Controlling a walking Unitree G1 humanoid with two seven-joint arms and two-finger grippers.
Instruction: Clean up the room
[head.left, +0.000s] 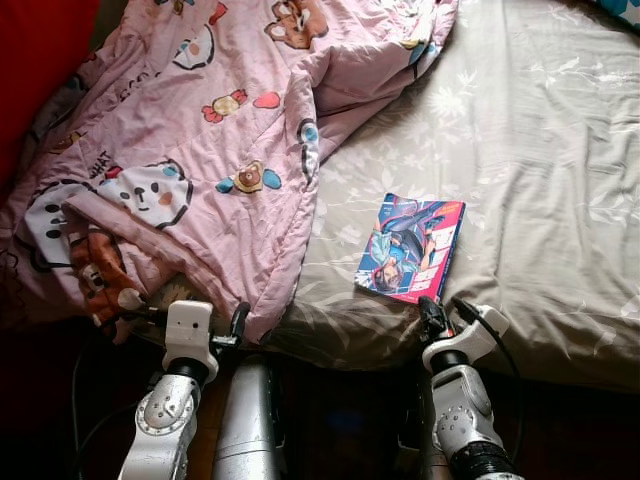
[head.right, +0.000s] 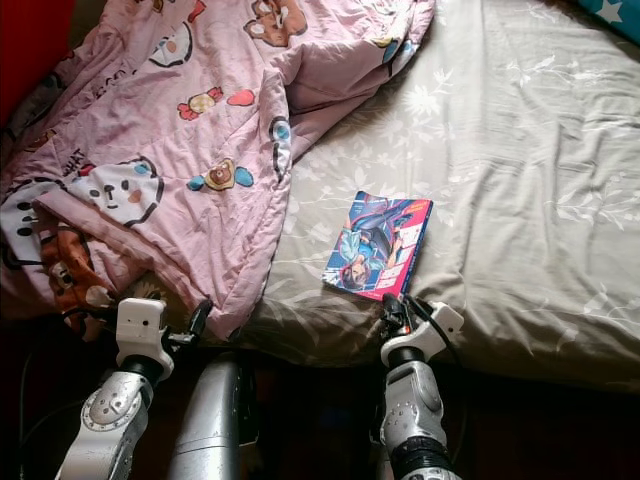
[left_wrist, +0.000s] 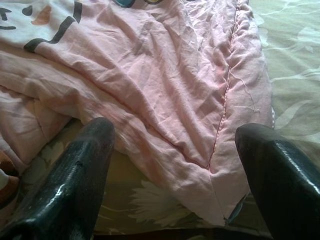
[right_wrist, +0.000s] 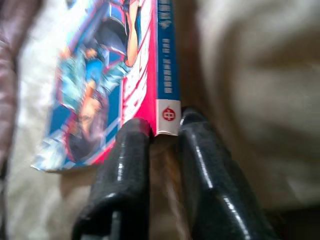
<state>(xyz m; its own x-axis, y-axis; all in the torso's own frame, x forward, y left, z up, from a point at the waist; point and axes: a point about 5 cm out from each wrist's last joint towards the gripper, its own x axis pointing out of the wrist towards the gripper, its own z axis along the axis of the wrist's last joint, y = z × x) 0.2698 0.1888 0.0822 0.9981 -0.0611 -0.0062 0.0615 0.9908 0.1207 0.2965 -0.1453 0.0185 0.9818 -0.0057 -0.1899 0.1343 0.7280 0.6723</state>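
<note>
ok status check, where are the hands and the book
Right hand at the near corner of the book, fingers astride its spine, not clamped. Left hand open over the pink quilt edge. Nothing blocking the book.

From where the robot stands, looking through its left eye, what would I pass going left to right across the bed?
Red surface → pink cartoon blanket → comic book → bare stretch of floral bedsheet.

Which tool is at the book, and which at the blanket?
The right tool is at the comic book's near corner; the left tool sits open before the pink blanket's corner.
</note>
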